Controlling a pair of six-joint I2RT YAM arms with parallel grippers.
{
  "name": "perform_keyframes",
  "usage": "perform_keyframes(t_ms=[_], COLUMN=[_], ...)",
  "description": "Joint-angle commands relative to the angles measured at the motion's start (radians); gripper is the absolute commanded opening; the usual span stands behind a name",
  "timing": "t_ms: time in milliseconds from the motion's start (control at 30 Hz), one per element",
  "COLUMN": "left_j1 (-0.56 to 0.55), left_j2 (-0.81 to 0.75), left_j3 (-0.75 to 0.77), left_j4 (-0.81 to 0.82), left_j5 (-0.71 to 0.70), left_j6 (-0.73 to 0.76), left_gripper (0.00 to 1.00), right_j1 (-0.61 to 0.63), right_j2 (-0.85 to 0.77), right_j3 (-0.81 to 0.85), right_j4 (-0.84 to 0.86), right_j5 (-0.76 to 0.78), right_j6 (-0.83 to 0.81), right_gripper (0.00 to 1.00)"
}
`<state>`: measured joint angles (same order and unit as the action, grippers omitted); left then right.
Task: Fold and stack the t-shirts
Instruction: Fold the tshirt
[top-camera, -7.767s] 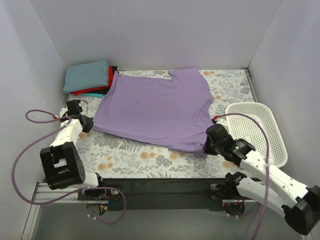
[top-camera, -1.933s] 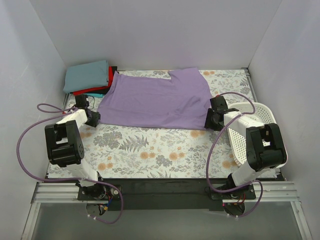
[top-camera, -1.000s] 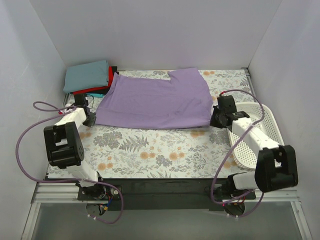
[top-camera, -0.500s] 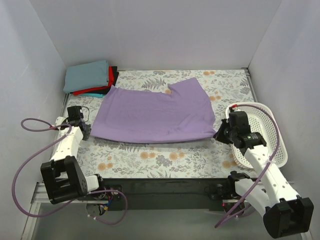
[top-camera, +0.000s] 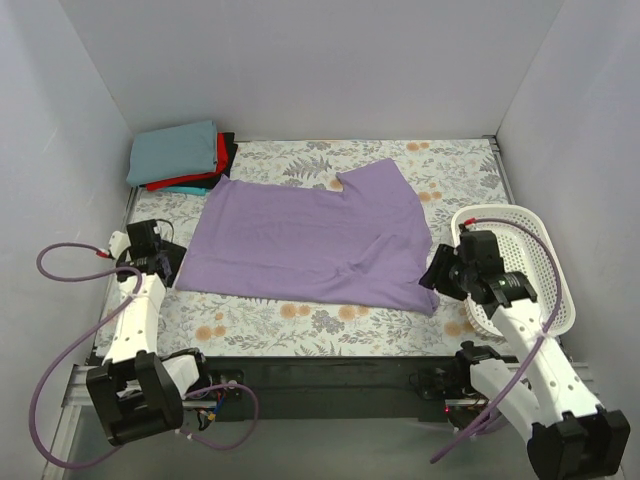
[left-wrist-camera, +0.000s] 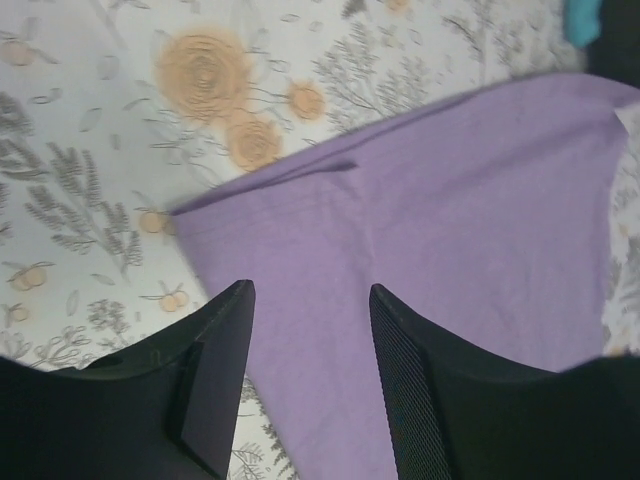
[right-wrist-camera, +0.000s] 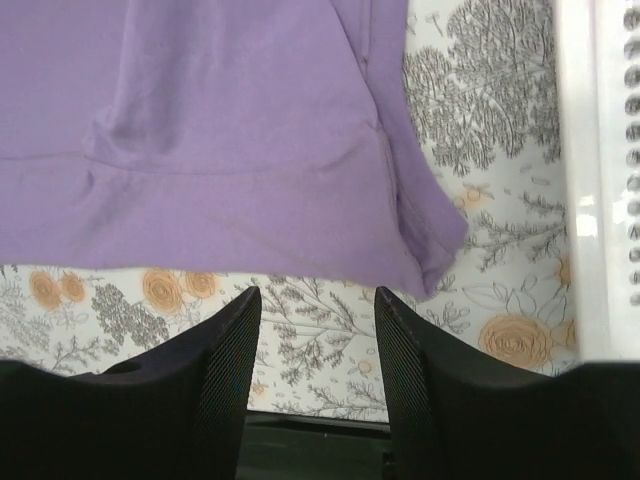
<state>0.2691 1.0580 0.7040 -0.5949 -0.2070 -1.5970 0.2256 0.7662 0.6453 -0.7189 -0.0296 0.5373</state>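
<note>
Basket (top-camera: 548, 262) right of spread lavender t-shirt (top-camera: 310, 240), folded t-shirts (top-camera: 178, 153) stacked far-left

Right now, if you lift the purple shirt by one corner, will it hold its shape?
Probably not: the purple shirt lies limp and creased near one corner, so it would likely droop. It looks thin, so probably light.

A white plastic mesh basket (top-camera: 553, 283) with a rounded rim sat at the right side of a flat table covering printed with grey leaves and orange flowers (top-camera: 300, 318). Plain pale walls (top-camera: 320, 70) enclosed the back and both sides. A black strip (top-camera: 330, 375) ran along the near edge.
</note>
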Motion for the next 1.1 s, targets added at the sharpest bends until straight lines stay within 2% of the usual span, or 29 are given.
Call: perform_keyframes(t_ms=[0,33,233,433,500,733,867,1067], left_j1=[-0.059,-0.089,-0.508,-0.717,-0.743,-0.84,-0.877,-0.927], left_j2=[-0.012,-0.003,0.189,0.517,0.626,0.844,0.914,0.987], left_j3=[0.058,0.069,0.218,0.444,0.501,0.66,0.713,0.752], left_j4=[0.142,0.159,0.29,0.34,0.343,0.351,0.343,0.326], left_j5=[0.191,0.204,0.257,0.349,0.409,0.546,0.572,0.601], left_j6=[0.104,0.111,0.175,0.244,0.259,0.282,0.292,0.318], left_gripper=[0.48,0.48,0.48,0.48,0.48,0.48,0.48,0.47], right_j1=[0.043,0.058,0.084,0.084,0.081,0.081,0.08,0.078], right_j2=[0.14,0.172,0.455,0.683,0.748,0.895,0.975,0.998], right_j3=[0.121,0.173,0.371,0.5,0.53,0.559,0.593,0.605], right_j4=[0.11,0.121,0.196,0.254,0.265,0.341,0.361,0.366], right_j5=[0.066,0.092,0.195,0.214,0.211,0.162,0.142,0.165], right_j6=[-0.048,-0.054,-0.121,-0.149,-0.165,-0.186,-0.191,-0.186], right_gripper=[0.56,0.56,0.56,0.58,0.61,0.64,0.64,0.64])
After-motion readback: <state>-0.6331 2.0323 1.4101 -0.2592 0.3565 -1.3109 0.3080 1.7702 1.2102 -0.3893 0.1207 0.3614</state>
